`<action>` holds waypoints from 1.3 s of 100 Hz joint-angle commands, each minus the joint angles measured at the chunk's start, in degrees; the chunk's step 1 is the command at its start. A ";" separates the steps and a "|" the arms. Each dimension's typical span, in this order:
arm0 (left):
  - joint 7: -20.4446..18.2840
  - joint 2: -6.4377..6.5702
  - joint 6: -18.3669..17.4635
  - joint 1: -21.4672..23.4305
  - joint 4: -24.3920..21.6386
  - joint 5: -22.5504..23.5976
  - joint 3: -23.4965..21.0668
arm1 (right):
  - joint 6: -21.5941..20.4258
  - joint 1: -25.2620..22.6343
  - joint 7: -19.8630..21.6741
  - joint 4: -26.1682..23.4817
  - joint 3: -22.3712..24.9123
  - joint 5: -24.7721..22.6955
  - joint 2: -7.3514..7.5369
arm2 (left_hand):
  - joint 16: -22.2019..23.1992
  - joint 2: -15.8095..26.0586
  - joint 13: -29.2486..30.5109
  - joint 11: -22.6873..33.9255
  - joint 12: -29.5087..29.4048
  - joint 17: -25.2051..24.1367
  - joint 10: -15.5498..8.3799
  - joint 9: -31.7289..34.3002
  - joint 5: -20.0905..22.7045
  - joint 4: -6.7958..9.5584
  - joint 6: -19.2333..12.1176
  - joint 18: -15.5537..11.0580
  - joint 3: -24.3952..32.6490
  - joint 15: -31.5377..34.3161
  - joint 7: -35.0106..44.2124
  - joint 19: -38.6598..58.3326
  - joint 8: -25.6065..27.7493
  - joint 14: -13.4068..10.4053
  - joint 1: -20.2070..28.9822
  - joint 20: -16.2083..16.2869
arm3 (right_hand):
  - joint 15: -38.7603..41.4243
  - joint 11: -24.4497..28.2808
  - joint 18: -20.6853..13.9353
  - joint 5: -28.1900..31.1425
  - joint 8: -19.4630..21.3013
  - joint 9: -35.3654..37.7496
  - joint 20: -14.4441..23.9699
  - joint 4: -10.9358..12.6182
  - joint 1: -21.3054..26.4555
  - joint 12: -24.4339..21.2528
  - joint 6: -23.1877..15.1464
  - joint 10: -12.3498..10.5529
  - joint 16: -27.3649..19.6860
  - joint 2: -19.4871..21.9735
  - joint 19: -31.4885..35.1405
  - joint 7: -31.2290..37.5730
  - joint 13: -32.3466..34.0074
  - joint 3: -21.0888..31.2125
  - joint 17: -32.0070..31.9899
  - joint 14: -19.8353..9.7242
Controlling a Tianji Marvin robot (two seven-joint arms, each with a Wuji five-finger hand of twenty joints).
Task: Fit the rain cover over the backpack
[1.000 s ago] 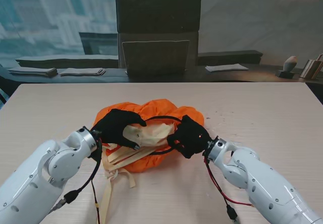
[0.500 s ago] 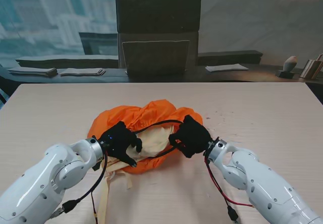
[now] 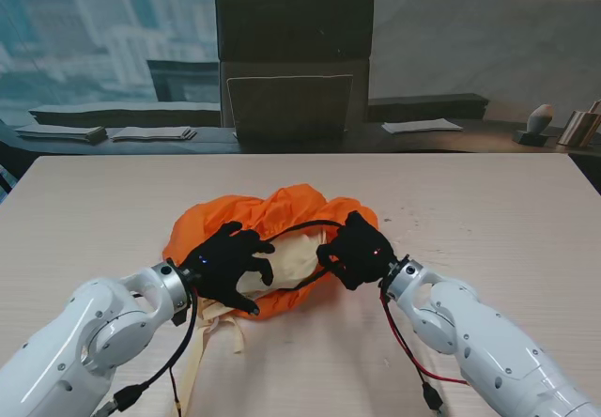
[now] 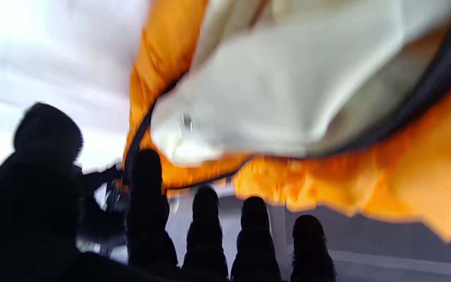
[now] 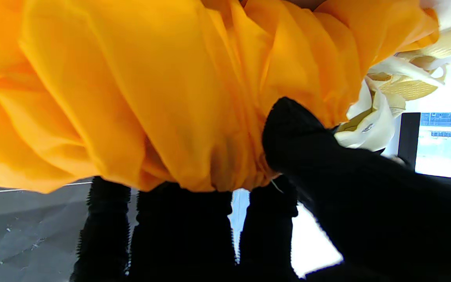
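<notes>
While the cream fabric backpack lies inside the crumpled orange rain cover, I see my left hand spread on it and my right hand pinching the cover's right hem; its long axis runs left-right.

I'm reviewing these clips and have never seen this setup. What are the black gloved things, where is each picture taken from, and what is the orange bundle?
The black shapes are two five-finger robot hands on white arms. The wide picture comes from a camera on the stand, looking down at the table. The other two come from wrist cameras looking along the fingers, so they appear upside down.

The bundle is a cream backpack partly wrapped in an orange rain cover with a black elastic rim. The left robot hand lies spread on the bundle; whether it grips anything is unclear. The right robot hand is closed on the cover's edge, as its wrist view shows. Cream straps trail toward the robot.
</notes>
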 commanded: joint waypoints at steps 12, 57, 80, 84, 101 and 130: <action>-0.77 0.92 1.45 -2.89 4.95 2.48 3.98 | 0.01 -0.35 0.38 -0.27 0.36 -0.29 -0.21 | -8.68 -3.46 -8.24 -15.22 -9.57 -1.36 3.07 -10.16 -14.20 -3.03 5.93 2.87 -2.13 -13.81 -29.46 -17.54 -22.72 0.89 -3.61 -1.98 | 1.26 1.18 1.04 -0.18 -0.69 0.38 1.16 0.63 1.78 0.14 -0.24 3.63 -0.26 0.19 1.11 1.81 2.16 3.03 -1.06 -1.92; 8.62 1.27 4.74 -11.44 18.56 9.40 11.96 | -2.66 -0.45 2.99 0.00 1.08 2.04 -0.52 | 1.04 -8.26 2.53 -2.98 7.37 10.66 0.96 -6.87 -14.72 -1.24 -2.07 8.91 15.37 3.59 -32.02 -0.84 -13.20 1.83 7.48 0.86 | 1.04 1.04 0.98 -0.01 -0.45 0.08 1.17 0.59 1.94 0.09 -0.71 3.57 -0.38 -0.04 1.13 1.76 1.85 3.20 -0.90 -2.14; 10.34 0.70 5.56 -17.57 26.60 2.30 18.09 | -2.29 -0.66 4.22 -0.32 1.27 1.97 -0.37 | 4.91 -10.23 25.29 18.89 12.33 7.49 -1.76 12.43 -10.86 -2.67 5.97 3.66 19.45 14.60 7.73 6.37 5.79 -2.36 4.50 0.08 | 1.06 1.08 0.87 0.04 -0.35 0.08 1.12 0.62 1.95 0.10 -0.55 3.52 -0.34 0.01 1.03 1.69 1.84 3.17 -0.92 -2.10; 10.06 0.68 5.40 -18.30 27.41 1.37 19.01 | -2.16 -0.70 4.33 -0.32 1.27 1.97 -0.36 | 5.80 -10.40 26.91 19.91 13.45 7.38 -2.33 14.15 -9.11 -2.91 6.35 3.36 19.73 15.67 9.87 6.42 3.01 -2.52 4.09 0.11 | 1.09 1.09 0.87 0.05 -0.34 0.08 1.12 0.64 2.01 0.11 -0.55 3.58 -0.32 -0.02 1.03 1.69 1.91 3.19 -0.92 -2.07; 2.54 1.35 4.24 -19.78 27.01 -1.18 21.00 | -1.08 -0.27 4.23 0.27 0.71 1.91 -0.35 | 2.40 -8.00 16.30 11.29 7.28 3.23 -0.96 5.54 -11.39 -3.85 6.51 3.32 13.78 7.52 2.24 -4.71 -5.22 -0.74 -1.77 -5.45 | 1.11 1.13 0.80 0.02 -0.29 0.04 1.06 0.63 1.99 0.13 -0.49 3.63 -0.29 -0.02 0.86 1.66 1.84 3.17 -1.11 -2.02; -4.48 2.25 5.03 -16.63 21.54 1.73 18.58 | -0.01 -0.02 2.55 0.73 0.25 1.28 -0.37 | -2.88 -5.86 -4.51 -11.00 -0.95 0.14 0.15 -8.82 -14.93 -3.30 5.11 4.90 4.77 -3.67 -29.12 -12.41 -18.55 0.86 -3.01 -5.41 | 1.21 1.25 0.77 0.06 -0.24 0.10 1.03 0.63 1.94 0.13 -0.47 3.63 -0.23 0.03 0.83 1.60 1.89 3.15 -1.03 -2.01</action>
